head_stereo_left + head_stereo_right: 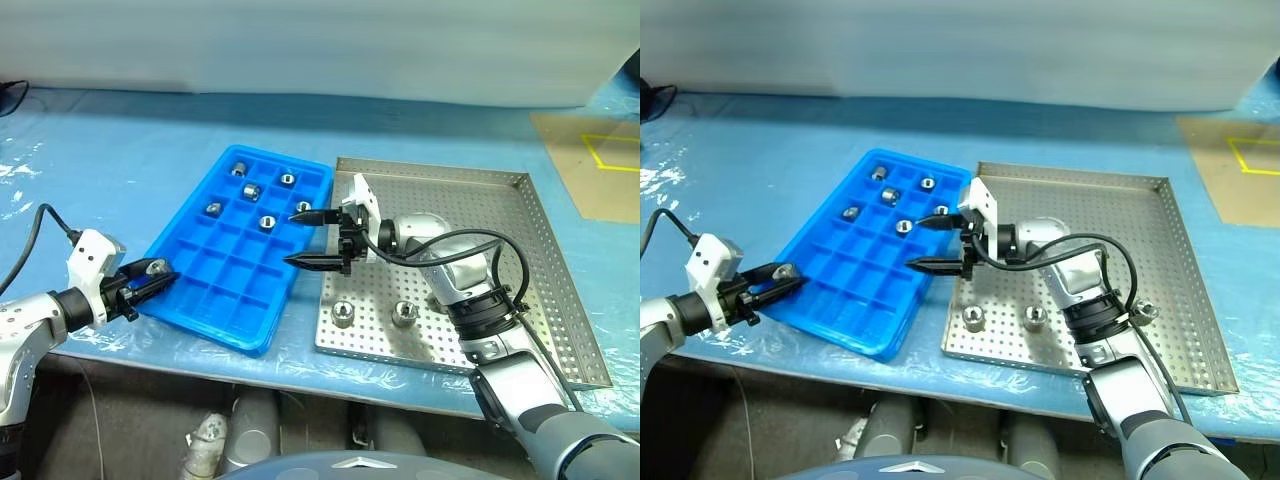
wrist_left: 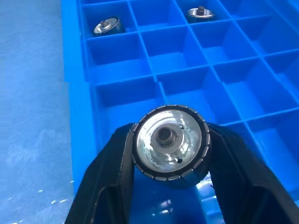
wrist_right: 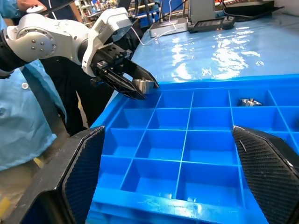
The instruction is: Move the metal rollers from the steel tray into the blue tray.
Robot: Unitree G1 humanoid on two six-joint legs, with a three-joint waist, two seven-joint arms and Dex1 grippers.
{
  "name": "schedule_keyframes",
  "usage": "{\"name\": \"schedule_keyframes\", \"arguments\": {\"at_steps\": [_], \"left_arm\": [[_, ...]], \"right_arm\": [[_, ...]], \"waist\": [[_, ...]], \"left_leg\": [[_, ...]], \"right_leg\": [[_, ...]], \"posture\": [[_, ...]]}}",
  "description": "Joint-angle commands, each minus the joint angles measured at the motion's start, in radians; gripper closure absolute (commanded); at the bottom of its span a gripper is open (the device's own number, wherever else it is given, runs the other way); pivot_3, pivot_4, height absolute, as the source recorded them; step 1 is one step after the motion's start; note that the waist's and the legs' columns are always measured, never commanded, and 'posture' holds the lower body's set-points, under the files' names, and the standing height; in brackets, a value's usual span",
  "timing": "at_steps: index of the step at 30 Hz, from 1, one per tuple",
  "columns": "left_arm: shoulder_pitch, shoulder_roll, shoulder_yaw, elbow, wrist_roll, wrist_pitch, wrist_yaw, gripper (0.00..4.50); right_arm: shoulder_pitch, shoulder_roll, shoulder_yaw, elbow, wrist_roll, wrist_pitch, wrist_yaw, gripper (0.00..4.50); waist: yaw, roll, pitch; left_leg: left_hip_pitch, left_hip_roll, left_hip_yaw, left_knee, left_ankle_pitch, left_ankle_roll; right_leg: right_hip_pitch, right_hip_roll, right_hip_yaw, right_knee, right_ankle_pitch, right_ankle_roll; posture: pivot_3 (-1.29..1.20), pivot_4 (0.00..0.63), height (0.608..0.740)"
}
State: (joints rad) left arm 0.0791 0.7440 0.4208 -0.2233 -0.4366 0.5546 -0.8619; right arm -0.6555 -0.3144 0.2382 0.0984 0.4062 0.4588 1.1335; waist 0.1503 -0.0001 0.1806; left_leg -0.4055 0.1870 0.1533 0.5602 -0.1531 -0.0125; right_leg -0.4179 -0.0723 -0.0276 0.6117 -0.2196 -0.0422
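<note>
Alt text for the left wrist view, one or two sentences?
The left gripper is shut on a metal roller, its dark centre hole facing the camera, above the blue tray. Two more rollers sit in compartments further off.

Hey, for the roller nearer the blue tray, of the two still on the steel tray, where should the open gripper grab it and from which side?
Judging by its pose, from above: that roller stands on end on the steel tray, hole up. Close the right gripper across its round outer wall; the neighbouring roller stands apart.
</note>
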Motion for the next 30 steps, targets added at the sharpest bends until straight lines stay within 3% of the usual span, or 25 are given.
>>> {"name": "schedule_keyframes", "arguments": {"at_steps": [1,13,20,27,30], "left_arm": [[-0.048,-0.028,-0.004,0.045,0.028,-0.063,0.065,2.6],[-0.196,-0.067,-0.111,0.149,0.038,-0.108,0.086,2.6],[-0.21,-0.067,-0.149,0.214,0.055,-0.126,0.079,2.6],[-0.228,-0.059,-0.148,0.304,0.094,-0.162,0.102,0.5],[-0.244,-0.063,-0.142,0.33,0.094,-0.174,0.114,0.5]], "right_arm": [[-0.007,-0.004,-0.01,-0.018,-0.003,-0.026,0.007,0.0],[0.037,-0.025,-0.011,-0.06,-0.011,-0.02,-0.009,0.0],[0.059,-0.04,-0.016,-0.081,-0.013,-0.018,-0.025,0.0],[0.064,-0.047,-0.017,-0.091,-0.012,-0.016,-0.035,0.0],[0.063,-0.05,-0.017,-0.091,-0.011,-0.015,-0.037,0.0]], "waist": [[0.004,0.0,0.0],[0.005,-0.001,-0.001],[0.001,-0.001,-0.001],[-0.001,-0.001,-0.001],[-0.003,-0.001,-0.001]], "left_leg": [[0.0,0.0,0.0,0.0,0.0,0.0],[0.0,0.0,-0.001,0.003,0.001,-0.001],[0.001,0.0,-0.001,0.003,0.001,-0.002],[0.003,0.0,-0.001,0.003,0.002,-0.003],[0.005,0.001,-0.001,0.002,0.003,-0.005]], "right_leg": [[0.0,0.0,0.0,0.0,0.0,0.0],[0.0,0.0,0.0,0.005,0.0,0.0],[-0.001,0.0,0.0,0.007,0.0,0.0],[-0.001,0.0,0.001,0.01,0.0,0.0],[-0.001,0.0,0.001,0.012,0.0,0.0]], "posture": [[0.28,0.15,0.74],[0.24,0.15,0.74],[0.22,0.15,0.74],[0.21,0.15,0.74],[0.21,0.15,0.74]]}}
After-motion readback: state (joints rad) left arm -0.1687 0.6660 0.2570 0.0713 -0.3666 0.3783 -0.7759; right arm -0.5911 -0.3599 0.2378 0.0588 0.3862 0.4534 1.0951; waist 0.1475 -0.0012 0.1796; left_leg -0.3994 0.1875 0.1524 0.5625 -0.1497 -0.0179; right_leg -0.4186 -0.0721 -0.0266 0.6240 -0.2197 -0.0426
